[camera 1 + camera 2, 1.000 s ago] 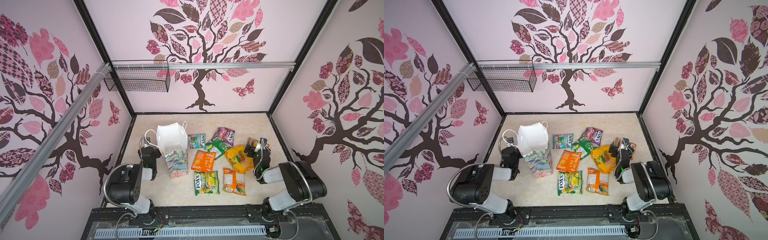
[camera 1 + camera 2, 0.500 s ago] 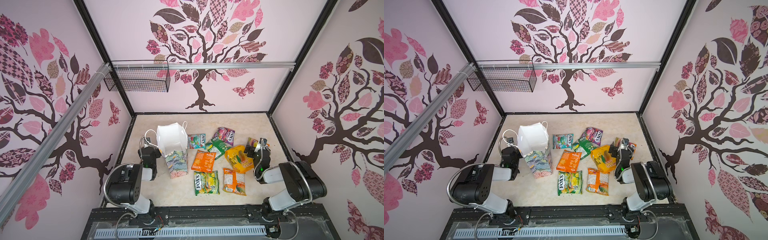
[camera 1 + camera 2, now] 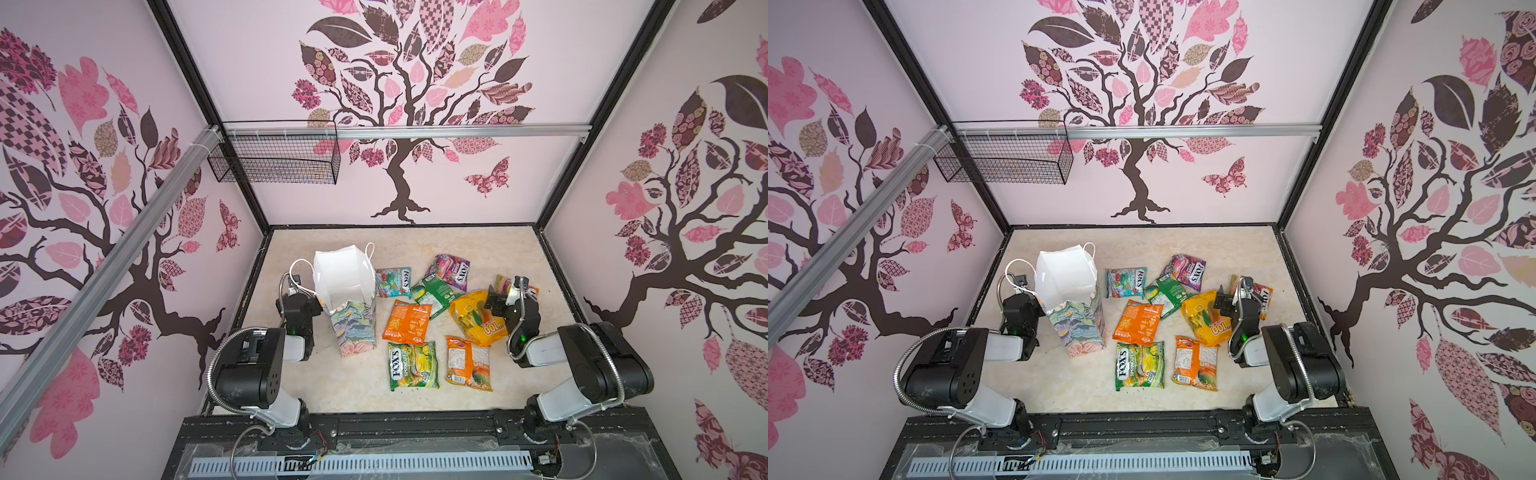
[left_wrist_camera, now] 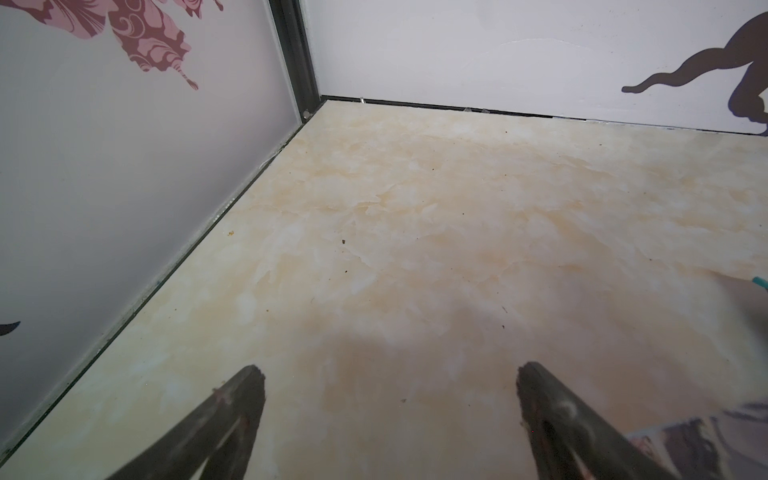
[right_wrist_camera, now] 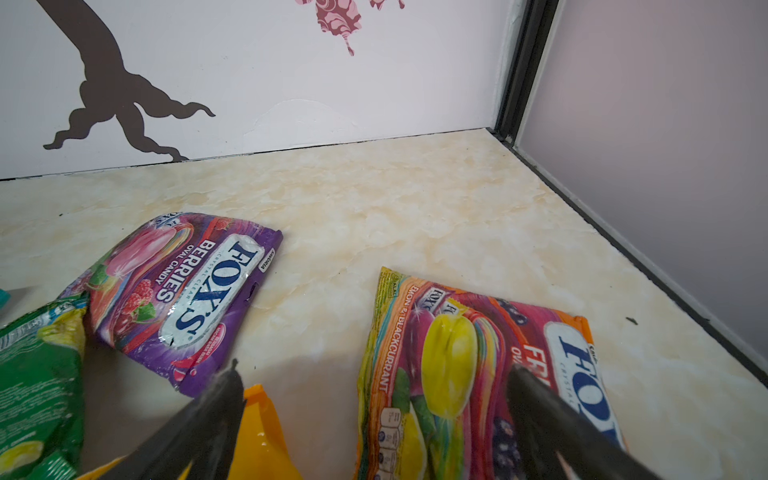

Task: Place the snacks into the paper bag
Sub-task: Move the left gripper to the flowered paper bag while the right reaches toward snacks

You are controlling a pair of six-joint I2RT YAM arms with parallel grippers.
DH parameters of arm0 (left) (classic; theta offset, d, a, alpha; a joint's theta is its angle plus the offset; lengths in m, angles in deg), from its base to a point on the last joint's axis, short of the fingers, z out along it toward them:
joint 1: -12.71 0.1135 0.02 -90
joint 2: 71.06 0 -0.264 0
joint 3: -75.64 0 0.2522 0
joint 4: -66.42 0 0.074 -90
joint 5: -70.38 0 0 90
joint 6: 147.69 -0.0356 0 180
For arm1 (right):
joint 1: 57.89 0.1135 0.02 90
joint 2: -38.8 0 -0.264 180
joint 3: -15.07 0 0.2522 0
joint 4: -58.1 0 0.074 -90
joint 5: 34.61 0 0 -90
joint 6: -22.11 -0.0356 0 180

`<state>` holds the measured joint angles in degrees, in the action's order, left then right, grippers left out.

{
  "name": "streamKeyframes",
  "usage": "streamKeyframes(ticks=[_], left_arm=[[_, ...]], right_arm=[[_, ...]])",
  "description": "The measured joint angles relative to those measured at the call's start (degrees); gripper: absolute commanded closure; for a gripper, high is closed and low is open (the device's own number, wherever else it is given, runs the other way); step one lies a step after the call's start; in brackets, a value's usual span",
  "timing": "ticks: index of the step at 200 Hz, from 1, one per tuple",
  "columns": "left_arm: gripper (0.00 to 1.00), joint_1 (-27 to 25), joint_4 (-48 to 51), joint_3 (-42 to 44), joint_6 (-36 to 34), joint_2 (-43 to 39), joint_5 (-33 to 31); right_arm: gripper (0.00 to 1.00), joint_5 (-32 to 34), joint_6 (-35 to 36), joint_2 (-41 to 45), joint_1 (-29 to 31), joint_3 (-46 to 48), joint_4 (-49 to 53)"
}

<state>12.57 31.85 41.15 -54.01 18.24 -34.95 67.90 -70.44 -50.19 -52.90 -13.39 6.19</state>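
Grippers: my right gripper (image 5: 374, 374) and left gripper (image 4: 390, 372) both spread, empty | fruit pouch (image 5: 449, 365) just under right one (long axis across my reach) | paper bag (image 3: 353, 328) beside left.

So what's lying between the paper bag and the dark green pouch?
One teal pouch, lying flat, close to the bag and the dark green pouch. Both top views show it.
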Motion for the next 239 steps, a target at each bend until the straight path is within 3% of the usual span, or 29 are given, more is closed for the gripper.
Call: streamKeyframes(ticks=[109, 145, 187, 216, 239], left_arm=[[0.02, 0.00, 1.55, -0.17, 0.28, -0.87, -0.90], [0.02, 0.00, 19.26, -5.66, 3.45, -13.86, -6.08], [0.02, 0.00, 45.09, -19.85, 9.51, -28.04, -10.25], [0.02, 0.02, 63.67, -27.43, 15.87, -34.01, -13.22], [0.02, 0.07, 74.16, -28.76, 19.87, -39.32, -13.62]], right_arm=[[0.01, -0.39, 0.04, 0.15, -0.04, -0.07, 0.31], [0.04, -2.03, 0.96, 5.03, 0.04, -5.16, 11.32], [0.12, -7.93, -5.27, 21.27, 2.67, -13.97, 28.92], [0.13, -6.93, -11.52, 30.47, 14.40, -21.70, 40.09], [0.13, -5.14, -17.05, 34.95, 25.16, -24.35, 45.13]])
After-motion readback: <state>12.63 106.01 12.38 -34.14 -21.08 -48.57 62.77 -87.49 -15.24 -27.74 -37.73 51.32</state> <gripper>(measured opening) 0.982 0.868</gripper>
